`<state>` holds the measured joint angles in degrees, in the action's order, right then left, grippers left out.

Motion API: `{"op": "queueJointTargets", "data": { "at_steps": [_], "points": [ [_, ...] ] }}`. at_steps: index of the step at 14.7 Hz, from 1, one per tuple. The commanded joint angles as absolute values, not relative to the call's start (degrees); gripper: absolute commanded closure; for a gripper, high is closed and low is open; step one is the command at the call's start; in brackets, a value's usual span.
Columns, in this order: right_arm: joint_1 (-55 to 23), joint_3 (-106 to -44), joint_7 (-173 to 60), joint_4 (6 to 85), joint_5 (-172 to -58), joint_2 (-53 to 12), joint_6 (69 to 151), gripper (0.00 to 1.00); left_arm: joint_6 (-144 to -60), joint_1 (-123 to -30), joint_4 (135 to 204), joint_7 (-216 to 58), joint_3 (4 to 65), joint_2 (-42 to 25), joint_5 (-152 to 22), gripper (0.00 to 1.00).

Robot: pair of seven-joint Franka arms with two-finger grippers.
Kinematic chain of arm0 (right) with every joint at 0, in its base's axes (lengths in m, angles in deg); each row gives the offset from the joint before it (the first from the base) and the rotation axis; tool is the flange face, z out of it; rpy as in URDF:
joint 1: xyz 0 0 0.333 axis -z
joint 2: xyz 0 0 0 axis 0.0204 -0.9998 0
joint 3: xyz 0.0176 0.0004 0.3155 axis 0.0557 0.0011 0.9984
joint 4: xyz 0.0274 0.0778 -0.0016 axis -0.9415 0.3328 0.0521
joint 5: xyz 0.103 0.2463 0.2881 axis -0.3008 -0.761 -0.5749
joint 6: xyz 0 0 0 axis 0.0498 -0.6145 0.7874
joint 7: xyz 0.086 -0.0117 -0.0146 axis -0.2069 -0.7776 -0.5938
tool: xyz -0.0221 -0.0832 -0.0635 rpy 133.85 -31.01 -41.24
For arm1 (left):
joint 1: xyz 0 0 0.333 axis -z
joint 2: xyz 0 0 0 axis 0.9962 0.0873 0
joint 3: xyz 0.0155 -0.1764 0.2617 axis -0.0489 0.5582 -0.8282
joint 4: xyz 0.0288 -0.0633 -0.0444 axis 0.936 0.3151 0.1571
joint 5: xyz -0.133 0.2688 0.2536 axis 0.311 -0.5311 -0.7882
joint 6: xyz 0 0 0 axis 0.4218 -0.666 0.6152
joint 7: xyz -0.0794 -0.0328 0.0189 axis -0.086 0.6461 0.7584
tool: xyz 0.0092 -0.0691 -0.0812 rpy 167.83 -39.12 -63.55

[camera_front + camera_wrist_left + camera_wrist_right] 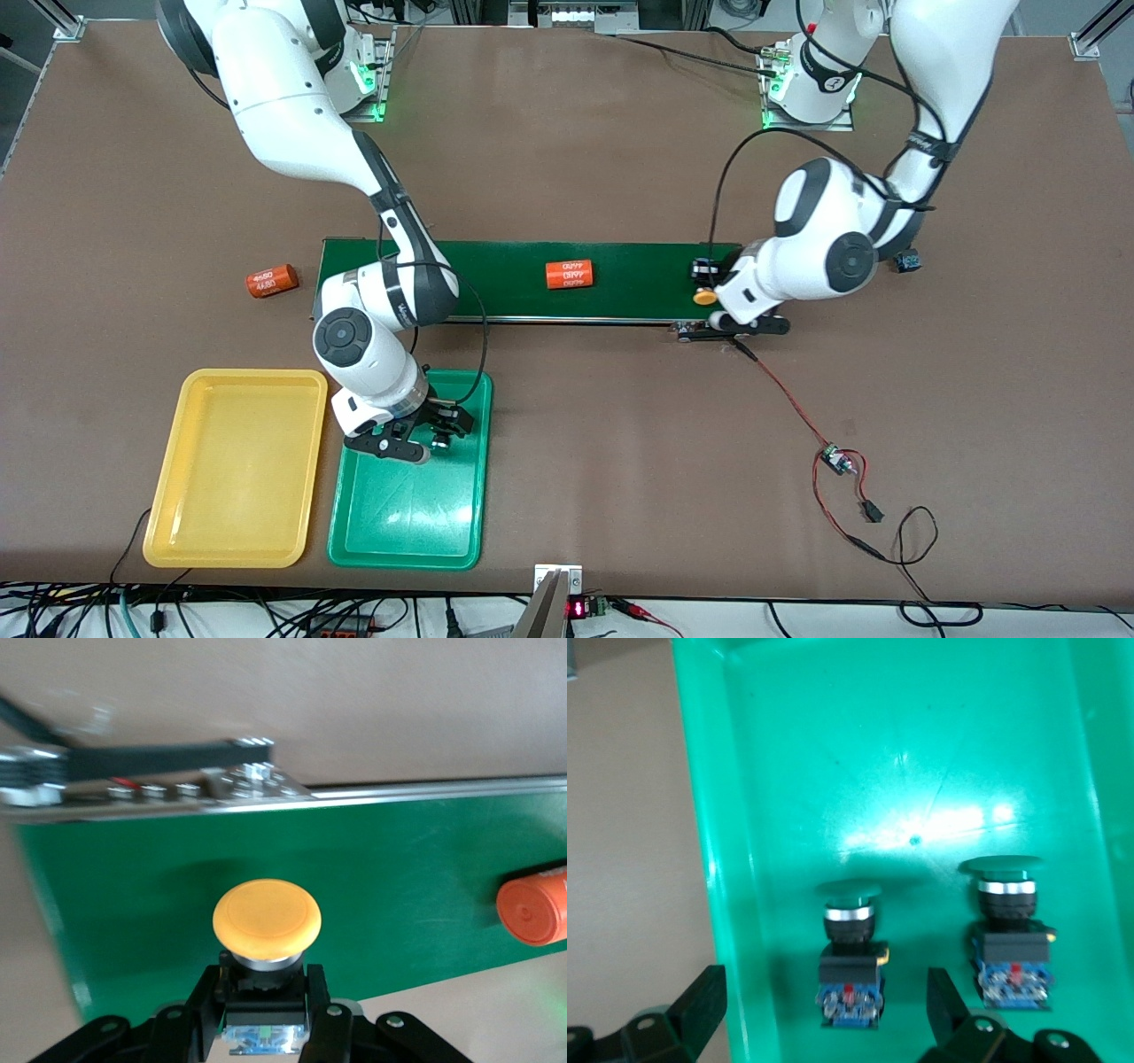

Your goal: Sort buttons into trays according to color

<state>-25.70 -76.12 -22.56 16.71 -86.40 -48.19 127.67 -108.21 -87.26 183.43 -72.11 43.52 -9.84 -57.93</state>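
Note:
My left gripper (709, 285) is shut on the black-and-blue body of a yellow-capped button (705, 297) at the left arm's end of the dark green belt (620, 275). In the left wrist view the button (266, 920) sits between my fingers (199, 1010). My right gripper (416, 434) is open over the green tray (412, 514), at its end nearer the belt. In the right wrist view one green-capped button (850, 970) lies in the tray between the spread fingers (700, 1001), and a second one (1013, 935) lies beside it. The yellow tray (235, 470) holds nothing.
One orange cylinder (568, 274) lies on the belt and another (271, 280) on the table past the belt's right-arm end. A small black-and-blue part (905, 261) sits by the left arm. Red and black wires with a small board (837, 461) trail from the belt's motor.

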Motion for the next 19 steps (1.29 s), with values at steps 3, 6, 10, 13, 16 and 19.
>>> {"op": "queueJointTargets", "data": {
  "at_steps": [3, 6, 10, 13, 16, 19],
  "points": [
    [-25.2, -75.46, -22.97, 17.2, -85.59, -44.01, 122.05, 0.0, -108.95, -87.01, 184.22, -71.8, 44.76, -9.12, -56.86, 0.32],
    [-24.94, -75.63, -23.06, 17.2, -85.51, -40.32, 115.12, 0.0, -108.34, -87.63, 183.78, -71.8, 44.23, -10.87, -56.86, 0.0],
    [-24.85, -77.92, -23.32, 17.2, -85.51, -37.15, 109.32, 0.0, -103.87, -89.3, 183.61, -72.06, 40.46, -17.63, -57.56, 0.0],
    [-24.32, -79.24, -23.76, 17.2, -85.59, -34.69, 105.19, 0.0, -102.1, -91.49, 183.61, -72.42, 35.81, -20.1, -62.54, 0.0],
    [-22.92, -79.24, -25.78, 17.81, -85.33, -32.41, 101.65, 0.0, -102.1, -92.55, 183.61, -72.51, 30.53, -20.28, -73.62, 0.0],
    [-20.02, -79.41, -37.25, 24.9, -83.23, -27.41, 101.65, 0.0, -101.05, -92.99, 184.04, -74.86, 25.26, -20.19, -79.34, 0.0]
  ]
}}
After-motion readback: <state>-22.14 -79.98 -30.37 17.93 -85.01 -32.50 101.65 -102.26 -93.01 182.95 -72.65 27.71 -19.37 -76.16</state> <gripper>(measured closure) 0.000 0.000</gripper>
